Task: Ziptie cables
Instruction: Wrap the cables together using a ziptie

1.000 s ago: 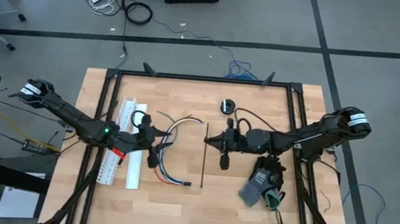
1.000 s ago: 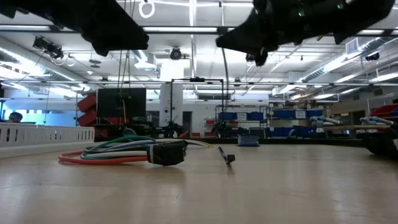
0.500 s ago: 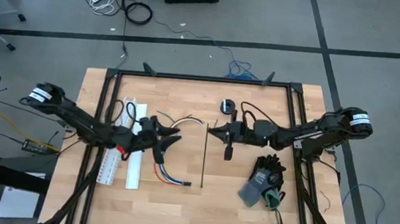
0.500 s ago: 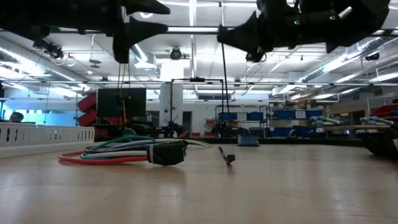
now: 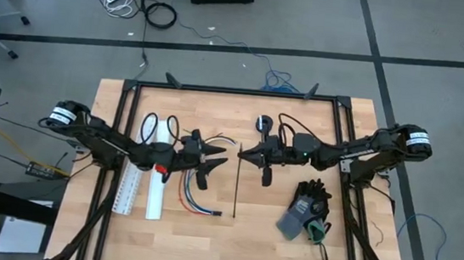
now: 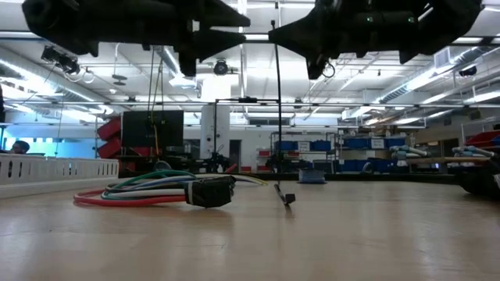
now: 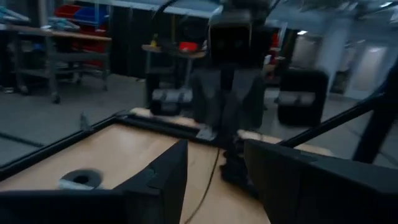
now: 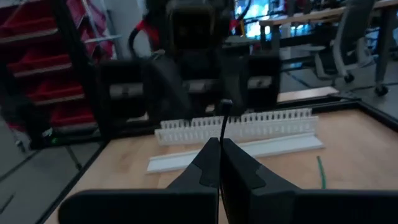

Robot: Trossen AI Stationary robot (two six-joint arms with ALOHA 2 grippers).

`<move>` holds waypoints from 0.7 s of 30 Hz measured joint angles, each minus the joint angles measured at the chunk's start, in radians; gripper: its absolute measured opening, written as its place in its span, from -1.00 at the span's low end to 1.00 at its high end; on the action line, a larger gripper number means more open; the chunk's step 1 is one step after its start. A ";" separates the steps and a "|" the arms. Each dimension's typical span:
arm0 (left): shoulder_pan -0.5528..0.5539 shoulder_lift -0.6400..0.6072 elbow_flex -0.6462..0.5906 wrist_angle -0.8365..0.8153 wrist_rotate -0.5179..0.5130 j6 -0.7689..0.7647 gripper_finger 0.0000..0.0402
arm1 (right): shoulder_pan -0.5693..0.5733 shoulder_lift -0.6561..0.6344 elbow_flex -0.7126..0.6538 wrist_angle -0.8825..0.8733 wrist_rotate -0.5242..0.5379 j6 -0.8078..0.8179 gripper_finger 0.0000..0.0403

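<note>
Right pincer [image 5: 242, 155] clamped on hanging ziptie [image 6: 278, 117]; open left pincer [image 5: 217, 157] just beside; cables [image 5: 194, 196] below

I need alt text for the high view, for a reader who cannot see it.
Seen from above, the left gripper and the right gripper face each other over a wooden table; the right one pinches a black ziptie. Coloured cables lie below the left gripper, a white slotted channel to the left.

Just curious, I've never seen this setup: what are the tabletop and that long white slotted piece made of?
The tabletop looks like wood: pale planks in strips with visible grain and a low sheen. The white slotted piece looks like moulded plastic: uniform matte white with evenly cut comb-like slots, though the look alone can't confirm it.
</note>
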 joint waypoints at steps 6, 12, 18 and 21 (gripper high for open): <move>0.021 0.009 0.024 -0.016 0.053 -0.008 -0.24 | 0.009 0.000 0.000 -0.009 0.013 -0.021 -1.00; 0.043 0.027 0.024 -0.002 0.069 -0.049 -0.24 | 0.010 0.000 0.000 -0.022 0.012 -0.022 -1.00; 0.067 0.054 0.057 -0.008 0.117 -0.051 -0.24 | 0.009 0.000 0.000 -0.021 0.012 -0.030 -1.00; 0.076 0.074 0.080 -0.017 0.133 -0.043 -0.24 | 0.010 0.000 0.000 -0.022 0.012 -0.031 -1.00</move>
